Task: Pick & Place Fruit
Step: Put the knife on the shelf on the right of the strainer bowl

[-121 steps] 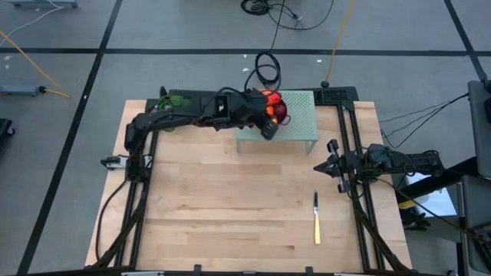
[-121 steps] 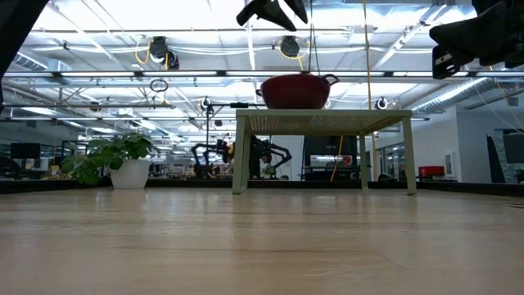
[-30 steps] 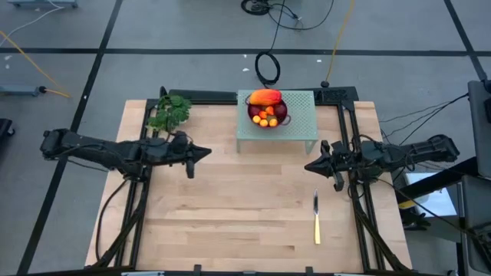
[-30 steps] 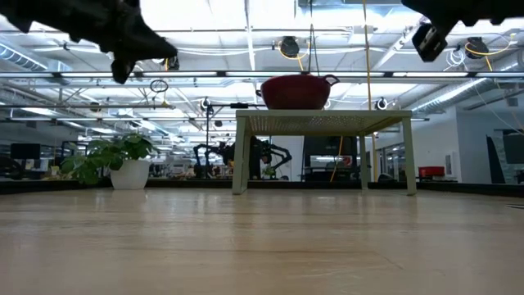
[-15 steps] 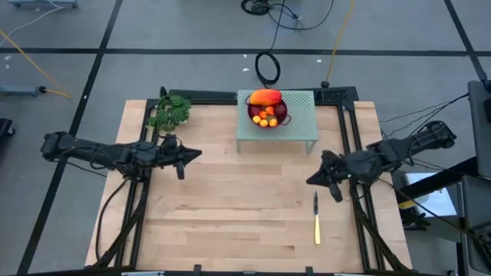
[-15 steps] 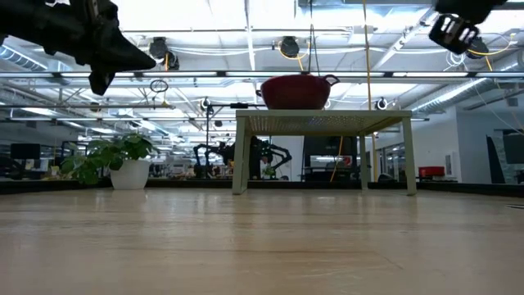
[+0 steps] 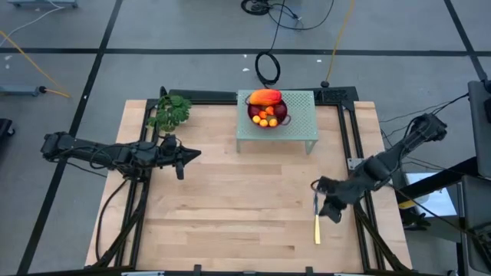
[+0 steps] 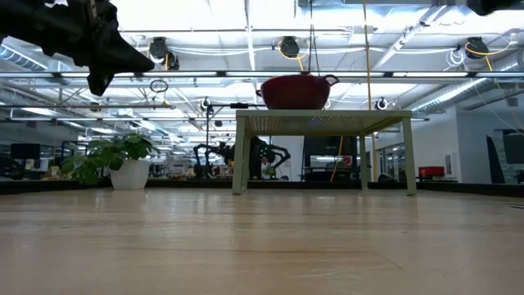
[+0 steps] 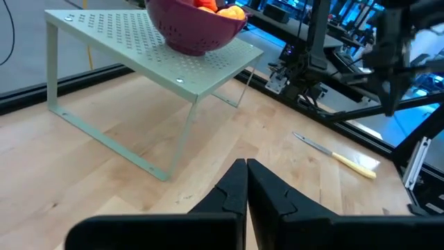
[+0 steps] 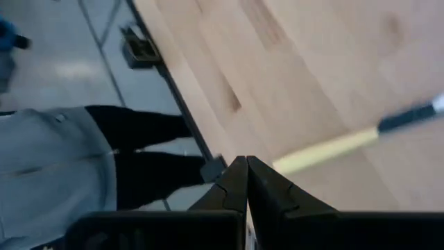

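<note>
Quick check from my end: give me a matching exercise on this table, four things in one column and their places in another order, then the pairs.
Things:
1. bowl of fruit
2. knife
3. leafy green bunch
4. left gripper

Places:
A. far left corner of the table
B. on the small perforated stand
C. flat on the wood, under the right gripper
D. over the table's left side, shut and empty

Pairs: 1-B, 2-C, 3-A, 4-D

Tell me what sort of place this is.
Probably a robotics lab in a big open hall: a wooden table in a black frame, loose cables on the floor, other robot arms behind.
</note>
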Controlling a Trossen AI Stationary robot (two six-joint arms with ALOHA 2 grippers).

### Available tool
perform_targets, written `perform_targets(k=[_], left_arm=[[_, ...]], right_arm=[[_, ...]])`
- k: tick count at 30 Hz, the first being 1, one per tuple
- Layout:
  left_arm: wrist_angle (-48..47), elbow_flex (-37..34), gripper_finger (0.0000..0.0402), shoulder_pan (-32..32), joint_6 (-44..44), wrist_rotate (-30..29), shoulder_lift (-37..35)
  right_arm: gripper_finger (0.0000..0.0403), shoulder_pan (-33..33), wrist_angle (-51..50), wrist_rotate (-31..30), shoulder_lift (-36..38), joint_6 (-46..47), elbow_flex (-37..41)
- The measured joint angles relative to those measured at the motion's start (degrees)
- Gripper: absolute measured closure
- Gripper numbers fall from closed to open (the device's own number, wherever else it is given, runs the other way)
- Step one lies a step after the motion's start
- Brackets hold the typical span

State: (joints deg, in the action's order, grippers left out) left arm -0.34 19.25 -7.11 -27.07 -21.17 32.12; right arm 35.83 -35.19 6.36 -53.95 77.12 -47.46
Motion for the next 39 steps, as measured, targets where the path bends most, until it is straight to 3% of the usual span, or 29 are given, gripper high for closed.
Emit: perform_targets(k=[4, 13, 19, 27, 39], left_arm=[[-0.08, 0.0, 0.04, 0.0, 0.0, 0.0, 0.0], [-0.17, 0.0, 0.0399, 0.0, 0.0, 0.09, 0.0], [-0.8, 0.0, 0.039, 0.0, -0.07, 0.11, 0.0], [-1.18, 0.0, 0.0393, 0.0, 0.17, 0.13, 0.0], [-1.18, 0.0, 0.0399, 0.0, 1.42, 0.28, 0.0]], right_arm=[[0.0403, 3.46, 0.2, 0.99, -3.7, 7.6, 0.0], [0.0403, 10.62, -0.35, -5.23, -11.27, 23.7, -0.41], [0.0403, 12.76, -8.3, -6.62, -17.43, 32.11, -7.39], [0.0403, 12.68, -22.61, -6.55, -26.69, 39.15, -18.93], [0.0403, 12.68, -18.65, -6.18, -30.06, 43.45, -19.71]])
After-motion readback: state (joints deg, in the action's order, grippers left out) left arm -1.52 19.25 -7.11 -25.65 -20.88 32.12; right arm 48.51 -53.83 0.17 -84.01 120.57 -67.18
